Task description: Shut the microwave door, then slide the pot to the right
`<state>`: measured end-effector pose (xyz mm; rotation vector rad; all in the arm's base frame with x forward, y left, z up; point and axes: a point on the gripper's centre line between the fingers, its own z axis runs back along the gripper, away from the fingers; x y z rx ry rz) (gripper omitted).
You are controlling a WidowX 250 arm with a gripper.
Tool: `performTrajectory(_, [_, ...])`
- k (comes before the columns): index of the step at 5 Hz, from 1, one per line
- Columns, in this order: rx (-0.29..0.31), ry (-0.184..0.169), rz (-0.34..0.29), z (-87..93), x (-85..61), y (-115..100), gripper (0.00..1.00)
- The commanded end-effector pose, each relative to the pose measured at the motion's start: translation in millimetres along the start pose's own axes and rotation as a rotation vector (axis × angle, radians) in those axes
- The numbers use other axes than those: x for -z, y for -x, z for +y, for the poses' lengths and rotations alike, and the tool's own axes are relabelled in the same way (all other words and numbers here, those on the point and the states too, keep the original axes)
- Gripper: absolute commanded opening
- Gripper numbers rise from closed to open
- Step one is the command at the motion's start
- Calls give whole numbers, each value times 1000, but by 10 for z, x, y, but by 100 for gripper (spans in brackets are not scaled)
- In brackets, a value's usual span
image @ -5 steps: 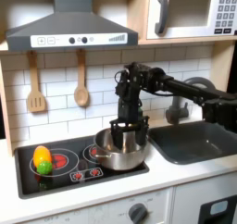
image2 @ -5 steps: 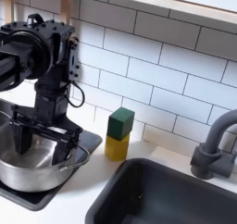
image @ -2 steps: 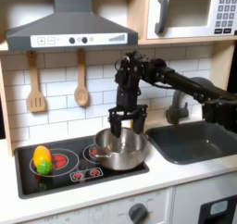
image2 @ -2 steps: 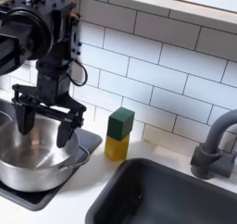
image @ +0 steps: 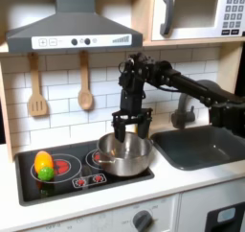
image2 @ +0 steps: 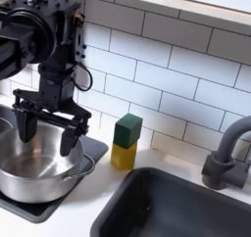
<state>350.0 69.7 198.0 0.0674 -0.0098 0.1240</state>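
The toy kitchen's counter (image: pixel 191 178) runs under a white tiled wall (image: pixel 57 82), with a grey hood (image: pixel 72 25) above the black stove (image: pixel 77 174) and a dark sink (image: pixel 206 145) at the first exterior view's right. The microwave door (image: pixel 191 13) sits up in the top right of the first exterior view, flat against the oven front and seemingly closed, its grey bar handle at its left edge, though the picture is coarse there. The black arm (image: pixel 182 82) reaches in from the first exterior view's right and bends down over the stove. The pot (image: pixel 126 157) stands on the right-hand burner, near the stove's edge toward the sink; in the second exterior view the pot (image2: pixel 39 167) shines at lower left. The gripper (image2: pixel 43 133) hangs at the pot's rim with its fingers spread wide, holding nothing. A green-and-yellow block (image2: pixel 125 141) stands against the wall between the stove and the sink. Two wooden utensils (image: pixel 84 82) hang on the tiles, and a yellow-green toy (image: pixel 43 165) rests on the left burner.
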Motion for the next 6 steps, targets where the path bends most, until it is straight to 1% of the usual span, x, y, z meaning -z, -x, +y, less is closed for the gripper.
performTrajectory(1, [0, 0, 2, 0, 0, 2, 100])
performTrajectory(6, [0, 0, 0, 0, 0, 0, 100])
